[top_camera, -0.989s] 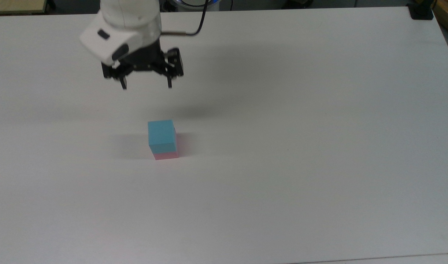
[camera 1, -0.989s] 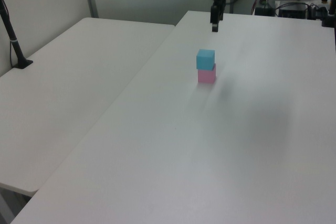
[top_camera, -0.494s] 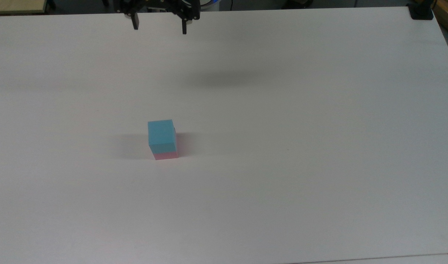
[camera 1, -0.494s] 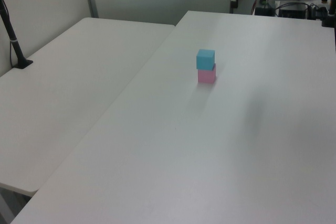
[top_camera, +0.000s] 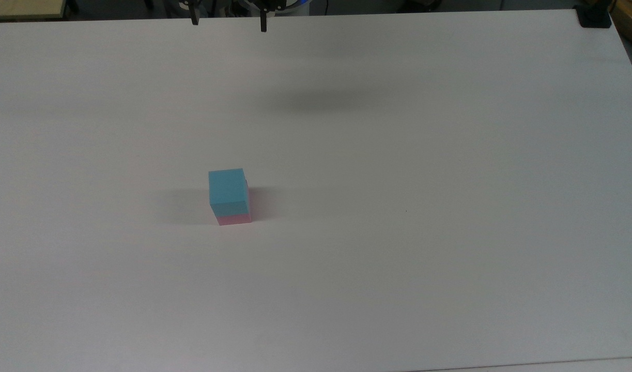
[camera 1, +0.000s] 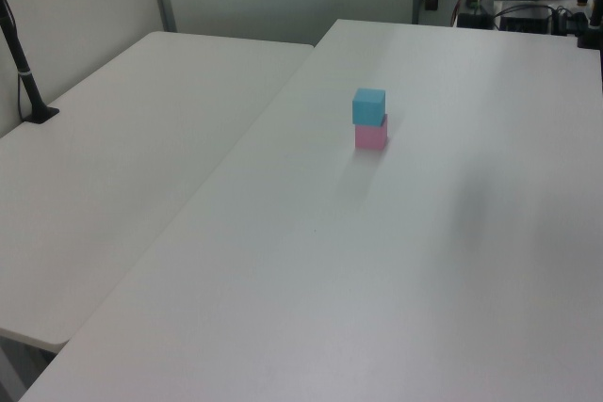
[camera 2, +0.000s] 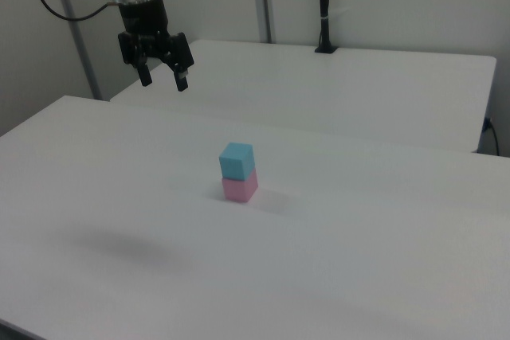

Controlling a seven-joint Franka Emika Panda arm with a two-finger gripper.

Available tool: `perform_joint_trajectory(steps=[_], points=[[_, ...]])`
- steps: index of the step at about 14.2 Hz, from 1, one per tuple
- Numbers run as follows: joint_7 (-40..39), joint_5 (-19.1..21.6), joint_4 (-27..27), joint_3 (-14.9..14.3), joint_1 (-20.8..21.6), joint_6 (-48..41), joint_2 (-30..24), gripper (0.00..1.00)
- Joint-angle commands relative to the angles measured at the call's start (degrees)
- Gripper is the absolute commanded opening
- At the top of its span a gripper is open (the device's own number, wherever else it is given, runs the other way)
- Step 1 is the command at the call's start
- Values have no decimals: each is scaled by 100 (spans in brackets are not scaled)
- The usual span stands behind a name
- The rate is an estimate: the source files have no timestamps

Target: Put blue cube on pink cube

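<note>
2 cubes make one stack on the table (top_camera: pixel 450 155): the blue cube (top_camera: pixel 227 187) sits square on the pink cube (top_camera: pixel 235 219), well in from every edge, nearer the top view's left. my gripper (camera 2: pixel 162 76) hangs high by the far edge, fingers apart and empty. i judge both cubes light, stiff and matte, so not slippery. if i had to regrip, i'd pinch blue's 2 opposite side faces, mid-height, gently.

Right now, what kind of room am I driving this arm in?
Probably a robotics lab or office workspace: plain white tables, a black pole clamped to the neighbouring table, partition walls behind, and the open gripper raised above a blue cube stacked on a pink cube.
</note>
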Motion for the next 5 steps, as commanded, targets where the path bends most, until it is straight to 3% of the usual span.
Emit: perform_joint_trajectory(steps=[1, 5], points=[[-10, 66, -242, -34, 48, -9, -283, 100], [-18, 180, -242, -17, 65, -9, -293, 100]])
